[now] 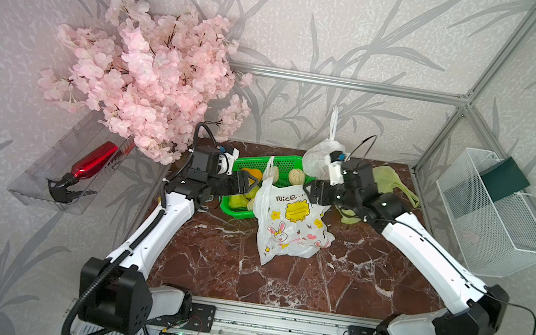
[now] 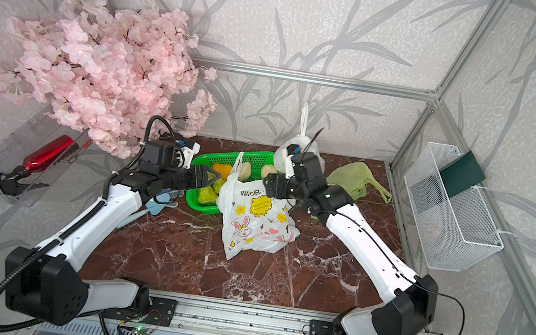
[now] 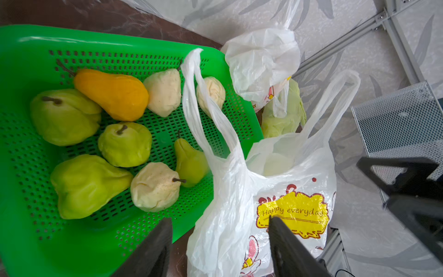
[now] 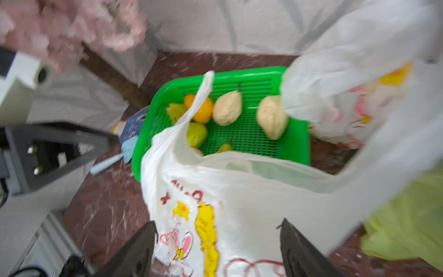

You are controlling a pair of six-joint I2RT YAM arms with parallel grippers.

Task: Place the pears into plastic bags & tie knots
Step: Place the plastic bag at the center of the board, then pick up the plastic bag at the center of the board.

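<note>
A white rabbit-print plastic bag (image 1: pixel 290 225) stands mid-table, its mouth agape and both handles loose. A pale pear (image 3: pixel 278 164) shows through its plastic. Several green, cream and orange pears (image 3: pixel 112 93) lie in the green mesh basket (image 1: pixel 282 158) behind it. My left gripper (image 3: pixel 219 219) is open beside one bag handle (image 3: pixel 211 108), with nothing between its jaws. My right gripper (image 4: pixel 218 221) is open over the bag's other side. A second white bag (image 1: pixel 322 155) is bunched at the top; whether that is a knot I cannot tell. A yellow-green bag (image 1: pixel 393 187) lies crumpled at the back right.
Pink blossom branches (image 1: pixel 150 78) overhang the back left corner. A white wire basket (image 1: pixel 489 216) hangs on the right frame. A clear shelf holds a red spray bottle (image 1: pixel 95 158) on the left. A pale blue spatula (image 2: pixel 157 202) lies beside the green basket.
</note>
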